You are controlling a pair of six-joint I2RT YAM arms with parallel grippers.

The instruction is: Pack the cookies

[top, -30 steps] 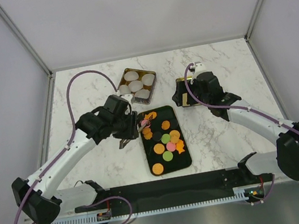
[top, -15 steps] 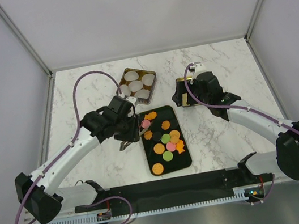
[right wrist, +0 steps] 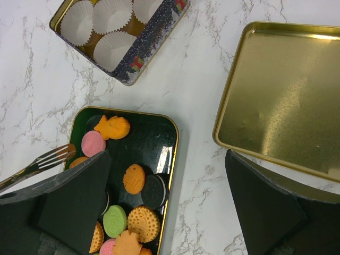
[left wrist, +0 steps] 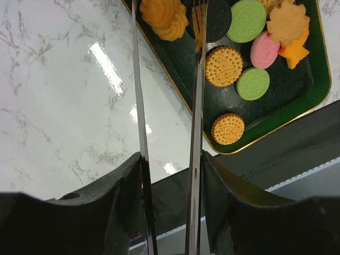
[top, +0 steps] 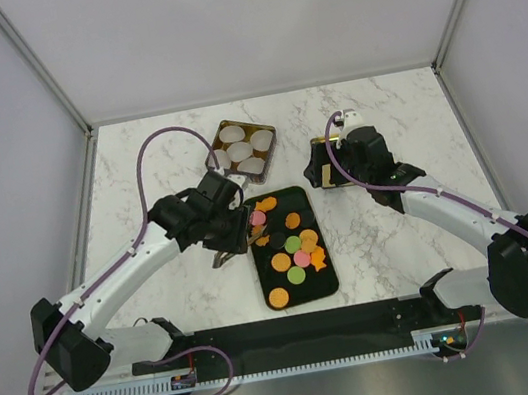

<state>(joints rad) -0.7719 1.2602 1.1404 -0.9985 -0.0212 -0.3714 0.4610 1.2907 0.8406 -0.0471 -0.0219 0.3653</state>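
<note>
Roughly a dozen cookies point(top: 289, 239) lie on the tray point(top: 324, 287) at 3 o'clock of my left claw point(left wrist: 171, 159), which clamps tongs point(left wrist: 197, 95); my right claw point(right wrist: 166, 159) gapes empty. I judge them light, stiff and crumbly: pinch opposite edges gently.

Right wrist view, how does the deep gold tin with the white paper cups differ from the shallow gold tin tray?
The deep gold tin holds white fluted paper cups; the shallow gold tin tray is bare. The deep tin has tall walls with a dark patterned outside; the shallow one has only a low plain rim. Both are rounded rectangles, gold inside, lying flat on the marble table.
</note>
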